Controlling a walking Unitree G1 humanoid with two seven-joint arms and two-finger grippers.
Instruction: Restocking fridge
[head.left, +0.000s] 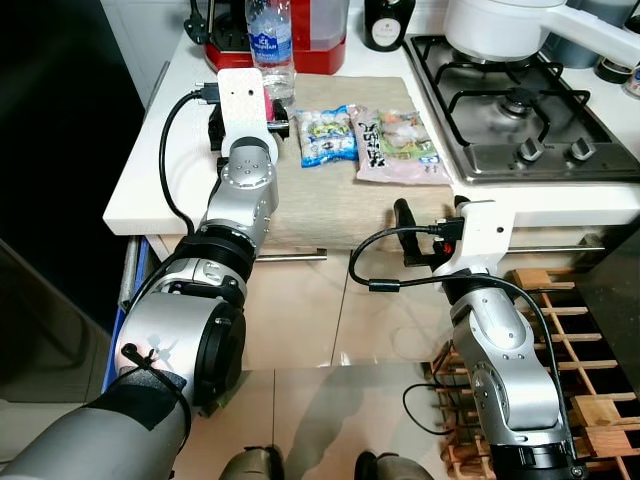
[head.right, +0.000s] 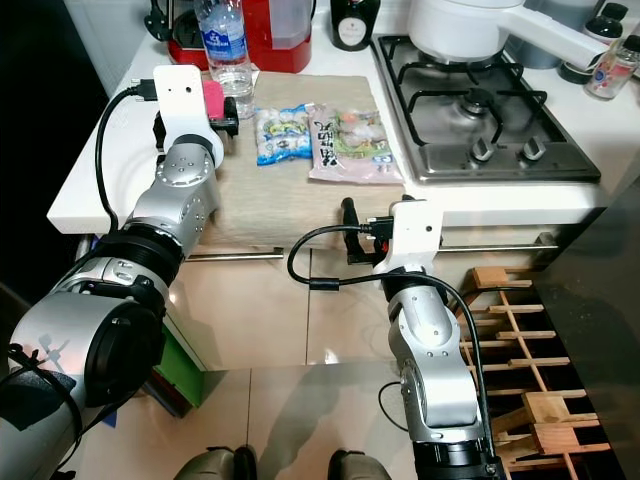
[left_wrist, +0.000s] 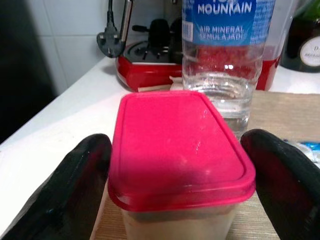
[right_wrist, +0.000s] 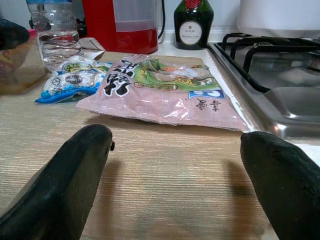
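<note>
Fingers (left_wrist: 75, 185) of my left gripper (left_wrist: 175, 200) straddle the pink-lidded tub (left_wrist: 180, 145) on the desk (head.left: 150, 160), spread, seemingly not yet squeezing. Picking-up step; next I close and lift. My right gripper (right_wrist: 175, 175) gapes before the pink packet (right_wrist: 165, 90).

Both head eyes look steeply down from above onto the white kitchen counter (head.left: 150, 190) and the steel gas hob (head.left: 520, 110), sharing the beige woven mat (head.right: 290, 190) and two silver arms, the right eye sitting a touch to the side. The left wrist camera sits low and very close behind a pink-lidded plastic tub (left_wrist: 180, 150), facing the clear water bottle (left_wrist: 225, 75). The right wrist camera skims level across that mat toward the pink frozen-food bag (right_wrist: 165, 95), hob alongside.
</note>
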